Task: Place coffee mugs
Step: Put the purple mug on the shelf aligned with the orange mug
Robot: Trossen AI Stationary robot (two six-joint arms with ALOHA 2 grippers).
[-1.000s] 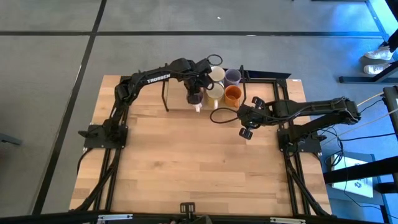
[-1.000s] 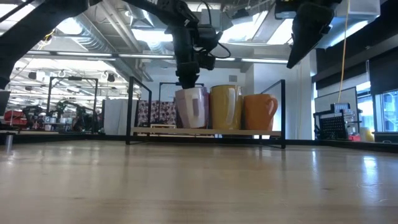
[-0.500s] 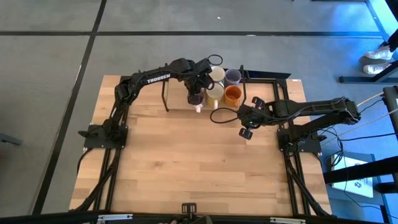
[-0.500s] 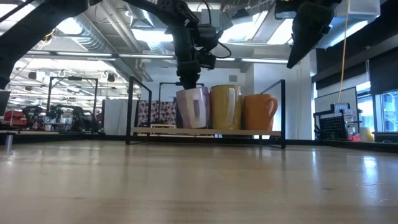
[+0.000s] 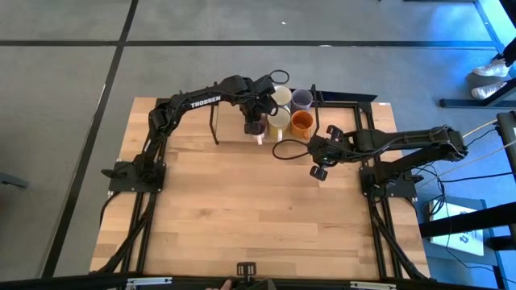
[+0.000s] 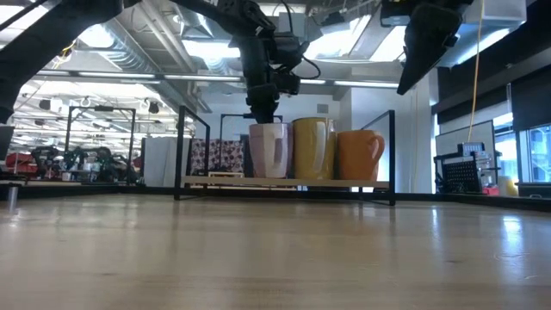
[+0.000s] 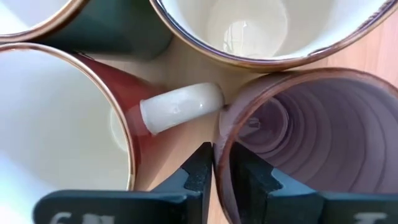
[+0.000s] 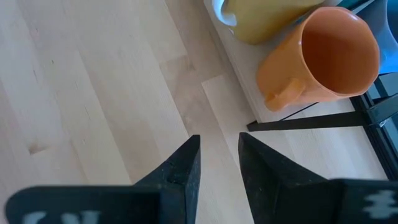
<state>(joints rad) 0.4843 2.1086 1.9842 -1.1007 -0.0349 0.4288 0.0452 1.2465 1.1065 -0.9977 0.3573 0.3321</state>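
The left gripper is reaching down over the low shelf at the far edge of the table, and its fingers are nearly closed, just parted around the rim of a lavender mug it has let go: one finger is outside the wall and the other inside the ribbed purple interior. In the low view this lavender mug stands upright on the shelf directly below the gripper, its handle turned toward the camera. Immediately beside the lavender mug, on its handle-free side, stands a cream-yellow mug, touching or nearly touching it, and beyond that an orange mug with its handle pointing away from the group. The left wrist view shows a white mug handle lying just ahead of the fingertips, attached to a mug with a reddish outer wall, and a further cream mug behind it. From above, two more mugs, a cream one and a pale lavender one, stand in the row behind the gripper. The right gripper hovers above bare table, well apart from the shelf, its fingers slightly parted and holding nothing; the orange mug lies ahead of it.
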